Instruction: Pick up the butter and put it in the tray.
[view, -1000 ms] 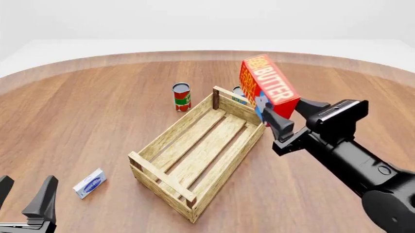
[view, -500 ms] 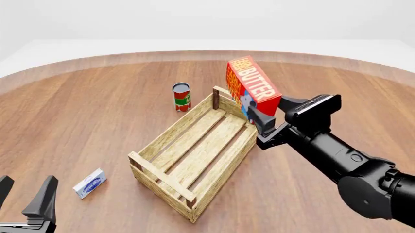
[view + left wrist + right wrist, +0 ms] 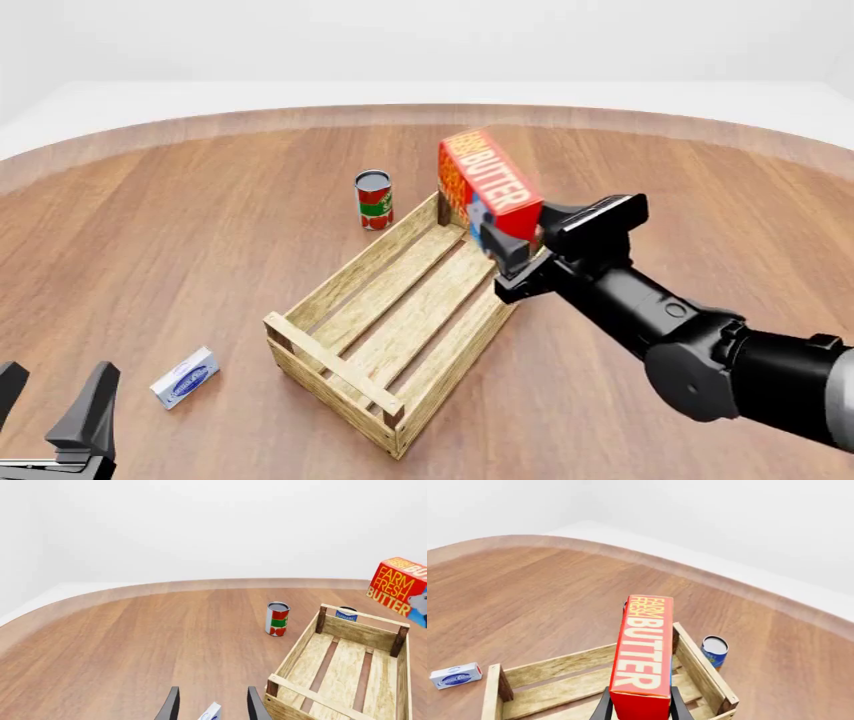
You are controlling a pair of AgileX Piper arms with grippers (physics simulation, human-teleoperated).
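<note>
The right gripper (image 3: 505, 252) is clamped on the lower, blue end of the butter carton (image 3: 486, 188), which rides tilted in the air above the far end of the wooden slat tray (image 3: 350, 370), at about one o'clock from the tray's centre in the front view. The right wrist view confirms the hold: both fingers (image 3: 604, 706) press the carton's sides near its base, with the tray's far corner post and slats directly beneath. The carton touches nothing but the fingers. The left gripper (image 3: 51, 415) rests low at the seven o'clock edge of the front view, jaws spread and empty, near the small white-and-blue flat box (image 3: 184, 377). A red-labelled can (image 3: 374, 200) stands at eleven o'clock from the tray, just beyond its far end, and a blue-labelled can (image 3: 714, 651) stands just outside the far right wall. Judged risks: the grip sits low on a tall carton, so the top could swing or slip during descent. A release from this height and tilt could let the carton strike the far wall or corner post and tip out toward the blue-labelled can. A lowering path too far out could catch the rim rather than clear it, shifting the tray.
</note>
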